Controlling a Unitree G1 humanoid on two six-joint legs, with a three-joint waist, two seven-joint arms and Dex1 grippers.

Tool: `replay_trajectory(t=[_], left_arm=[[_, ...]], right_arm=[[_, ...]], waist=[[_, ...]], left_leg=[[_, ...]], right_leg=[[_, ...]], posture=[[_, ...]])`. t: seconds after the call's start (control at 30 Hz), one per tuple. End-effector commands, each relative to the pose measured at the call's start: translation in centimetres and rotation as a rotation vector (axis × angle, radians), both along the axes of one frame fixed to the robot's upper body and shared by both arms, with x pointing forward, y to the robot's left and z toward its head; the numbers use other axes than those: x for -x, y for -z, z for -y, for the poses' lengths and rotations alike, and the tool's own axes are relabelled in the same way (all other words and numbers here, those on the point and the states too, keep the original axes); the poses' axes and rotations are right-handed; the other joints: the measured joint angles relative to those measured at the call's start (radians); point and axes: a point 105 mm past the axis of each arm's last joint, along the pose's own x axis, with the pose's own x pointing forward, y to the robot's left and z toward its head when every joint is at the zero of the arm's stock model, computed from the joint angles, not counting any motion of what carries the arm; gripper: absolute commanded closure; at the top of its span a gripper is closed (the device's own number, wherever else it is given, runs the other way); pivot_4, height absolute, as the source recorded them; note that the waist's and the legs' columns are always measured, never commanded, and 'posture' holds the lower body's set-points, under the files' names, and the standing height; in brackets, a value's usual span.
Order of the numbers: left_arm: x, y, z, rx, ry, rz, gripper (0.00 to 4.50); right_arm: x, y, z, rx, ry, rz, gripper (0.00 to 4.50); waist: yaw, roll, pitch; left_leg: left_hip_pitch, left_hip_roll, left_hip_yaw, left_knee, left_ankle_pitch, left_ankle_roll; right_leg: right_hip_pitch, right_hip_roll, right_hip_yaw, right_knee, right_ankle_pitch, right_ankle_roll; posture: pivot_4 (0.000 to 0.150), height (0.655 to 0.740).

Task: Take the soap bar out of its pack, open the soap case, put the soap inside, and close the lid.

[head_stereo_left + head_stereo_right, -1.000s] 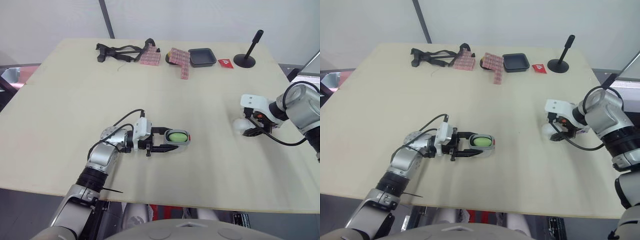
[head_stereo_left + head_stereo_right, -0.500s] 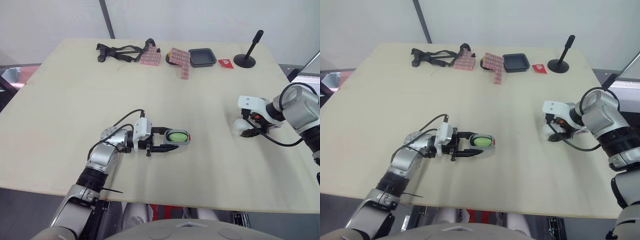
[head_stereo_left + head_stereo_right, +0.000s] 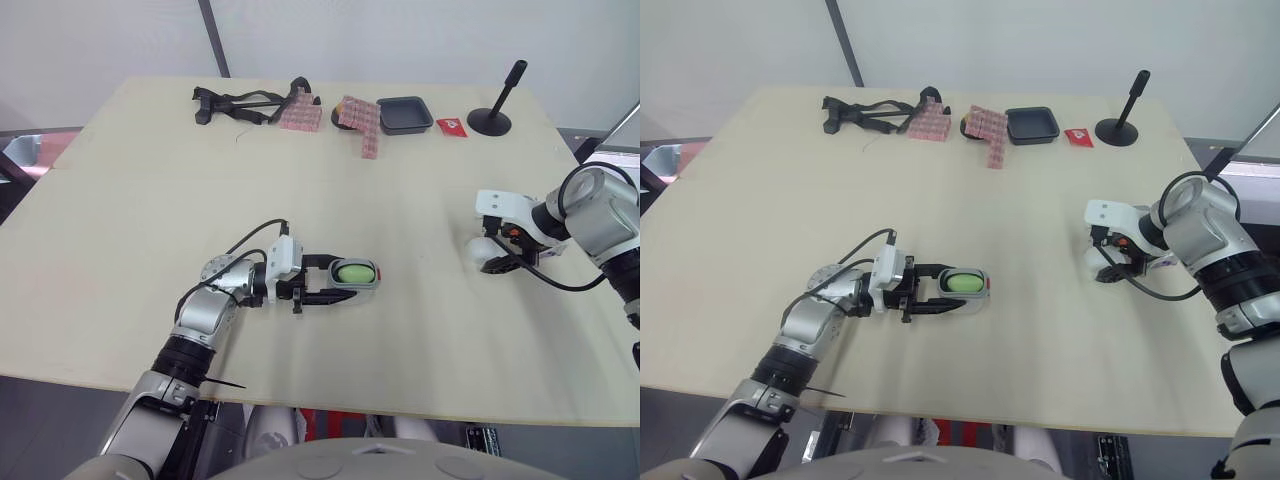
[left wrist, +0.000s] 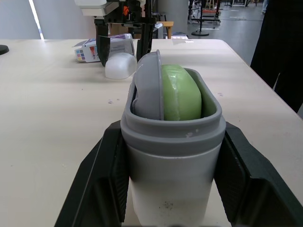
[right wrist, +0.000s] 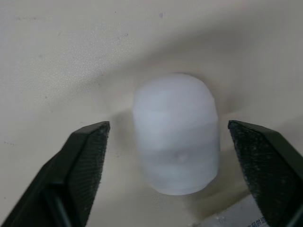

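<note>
With the left gripper (image 3: 340, 280) clamped on the soap case (image 4: 173, 151) near the front edge of the table (image 3: 150, 200), green soap (image 4: 180, 92) inside, the right gripper (image 3: 498, 257), open on both sides of the white lid (image 5: 175, 132) by the right edge, should centre its 2 fingers before closing gently.

A robotics lab or test hall is suggested. A wide pale plywood counter (image 3: 150, 200) is set against plain white partition panels (image 3: 420, 40), with a black round-based stand (image 3: 492, 118) at its far edge. Beyond the counter, a bare grey floor (image 4: 236, 21) with black equipment stands (image 4: 204, 29) is seen.
</note>
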Motion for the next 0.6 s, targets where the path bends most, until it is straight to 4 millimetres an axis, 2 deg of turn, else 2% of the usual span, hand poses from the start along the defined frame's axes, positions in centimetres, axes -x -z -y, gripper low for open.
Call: replay_trajectory(t=[0.03,0.07,0.13,0.37,0.53,0.6], left_arm=[[0.1,-0.1,0.0,-0.011,0.004,0.010,2.61],[0.1,-0.1,0.1,-0.010,0.003,0.009,2.61],[0.1,-0.1,0.1,-0.011,0.003,0.007,2.61],[0.4,0.0,0.0,-0.016,0.003,0.001,2.61],[0.0,0.0,0.0,-0.014,-0.013,-0.002,2.61],[-0.2,-0.1,0.0,-0.011,-0.019,-0.001,2.61]], right_arm=[[-0.4,-1.5,0.2,-0.004,0.004,0.037,1.49],[-0.3,-1.4,0.3,0.002,0.003,0.035,1.95],[-0.3,-1.3,0.5,0.009,0.005,0.033,2.53],[-0.2,-1.9,0.6,0.014,-0.011,0.036,2.56],[0.4,-3.5,-1.3,-0.022,-0.093,0.030,2.56],[0.7,-4.7,-2.7,-0.047,-0.137,0.042,2.56]], waist=[[0.000,0.000,0.000],[0.000,0.000,0.000],[0.000,0.000,0.000],[0.001,0.000,0.000],[-0.001,0.000,0.000],[-0.002,0.000,0.000]], left_leg=[[0.000,0.000,0.000,0.000,0.000,0.000],[0.000,0.000,0.000,0.000,0.000,0.000],[0.000,0.000,0.000,0.000,0.000,0.000],[0.000,0.000,0.000,0.000,0.000,0.000],[0.000,0.000,0.000,0.000,0.000,0.000],[0.000,0.000,0.000,0.000,0.000,0.000]], right_leg=[[0.000,0.000,0.000,0.000,0.000,0.000],[0.000,0.000,0.000,0.000,0.000,0.000],[0.000,0.000,0.000,0.000,0.000,0.000],[0.000,0.000,0.000,0.000,0.000,0.000],[0.000,0.000,0.000,0.000,0.000,0.000],[0.000,0.000,0.000,0.001,0.000,0.000]], posture=[[0.150,0.7400],[0.150,0.7400],[0.150,0.7400],[0.150,0.7400],[0.150,0.7400],[0.150,0.7400]])
